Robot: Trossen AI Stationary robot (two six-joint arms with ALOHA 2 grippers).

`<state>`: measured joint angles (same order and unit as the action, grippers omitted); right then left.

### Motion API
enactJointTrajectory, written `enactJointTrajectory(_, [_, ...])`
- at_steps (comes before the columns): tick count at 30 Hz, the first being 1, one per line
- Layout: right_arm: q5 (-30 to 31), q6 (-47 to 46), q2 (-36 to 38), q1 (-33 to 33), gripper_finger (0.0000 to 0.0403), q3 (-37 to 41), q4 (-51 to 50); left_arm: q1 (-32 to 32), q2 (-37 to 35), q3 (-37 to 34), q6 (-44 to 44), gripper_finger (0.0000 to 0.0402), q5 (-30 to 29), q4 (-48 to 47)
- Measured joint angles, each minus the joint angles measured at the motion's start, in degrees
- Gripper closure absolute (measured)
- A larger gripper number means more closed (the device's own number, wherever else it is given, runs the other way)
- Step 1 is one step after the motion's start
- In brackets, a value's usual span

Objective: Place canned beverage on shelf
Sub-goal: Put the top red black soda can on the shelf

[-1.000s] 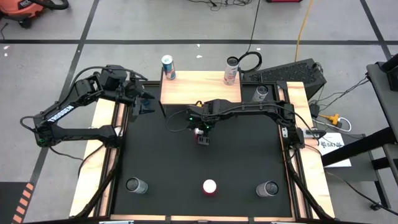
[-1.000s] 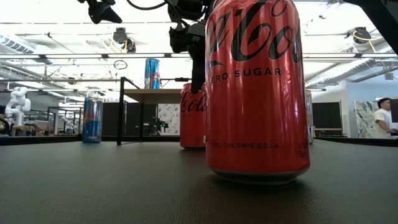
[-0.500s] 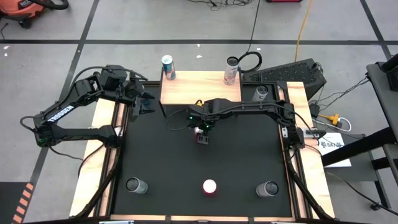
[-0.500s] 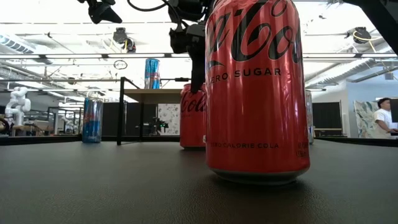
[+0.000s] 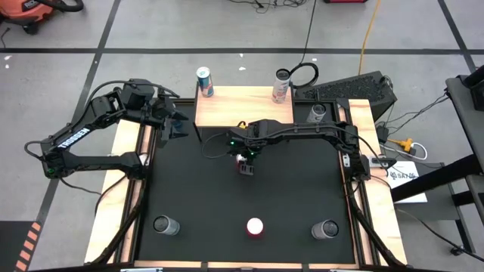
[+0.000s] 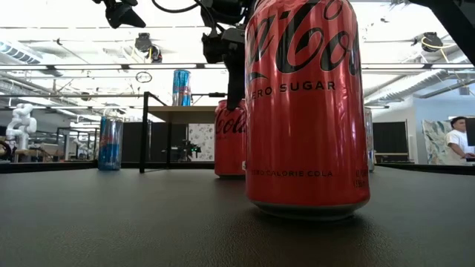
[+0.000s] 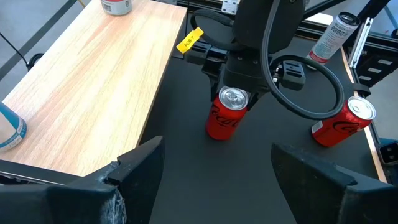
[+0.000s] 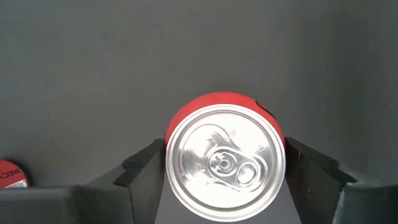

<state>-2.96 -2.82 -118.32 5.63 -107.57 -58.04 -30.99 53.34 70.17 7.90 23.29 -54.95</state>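
A red cola can (image 5: pixel 242 159) stands upright on the black table top, just in front of the shelf (image 5: pixel 243 107). My right gripper (image 5: pixel 243 162) hangs over it, pointing steeply down and closed on it, one finger (image 8: pixel 142 167) on each side of the can's silver top (image 8: pixel 224 163). The low view shows this can (image 6: pixel 230 138) behind a nearer red one. A teal can (image 5: pixel 204 81) and a pink-white can (image 5: pixel 282 87) stand along the shelf's far edge. My left gripper (image 5: pixel 180 121) waits open by the shelf's left end. My right gripper comes at the red can from above, with its fingers beside the can's upper wall (image 7: pixel 219 111) on two opposite sides. The fingers grip it. The can stands upright with its base on the table.
Three more cans stand along the near edge: grey ones at left (image 5: pixel 165 225) and right (image 5: pixel 326 229), and a red one (image 5: pixel 255 227) in the middle. Another can (image 5: pixel 318 113) stands at the far right. The middle of the shelf board (image 7: pixel 93 81) is bare.
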Motion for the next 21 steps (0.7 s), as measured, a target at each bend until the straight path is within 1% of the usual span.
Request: enactJointTrajectory(21, [0.33,-1.0,-0.02,-0.17,0.0155,-0.86,-0.95,0.01,0.0,0.0,-0.01,0.0102,0.0,-0.01])
